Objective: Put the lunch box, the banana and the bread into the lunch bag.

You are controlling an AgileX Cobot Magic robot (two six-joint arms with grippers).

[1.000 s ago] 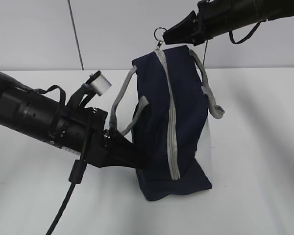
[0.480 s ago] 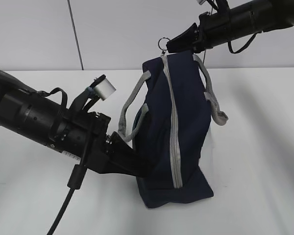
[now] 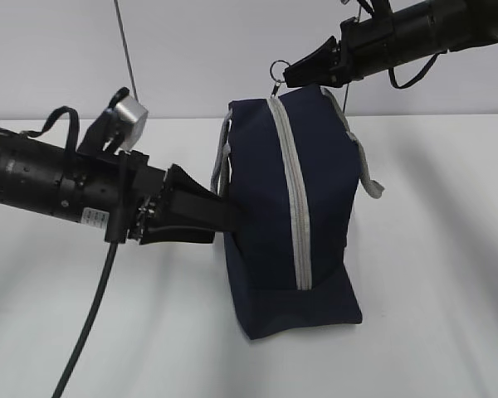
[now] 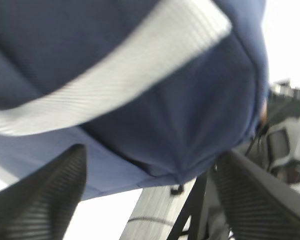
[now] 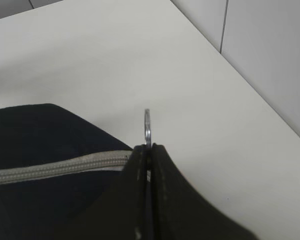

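The white worktop (image 3: 432, 249) carries the lunch bag (image 3: 266, 215), standing upright with its long axis vertical and its closed grey zipper (image 3: 295, 199) running top to bottom toward the exterior camera. The left wrist view shows the left gripper (image 4: 150, 195) spread wide, the bag's blue fabric above the gap. The right wrist view shows the right gripper (image 5: 149, 150) pinched closed on the ring pull (image 5: 147, 127).
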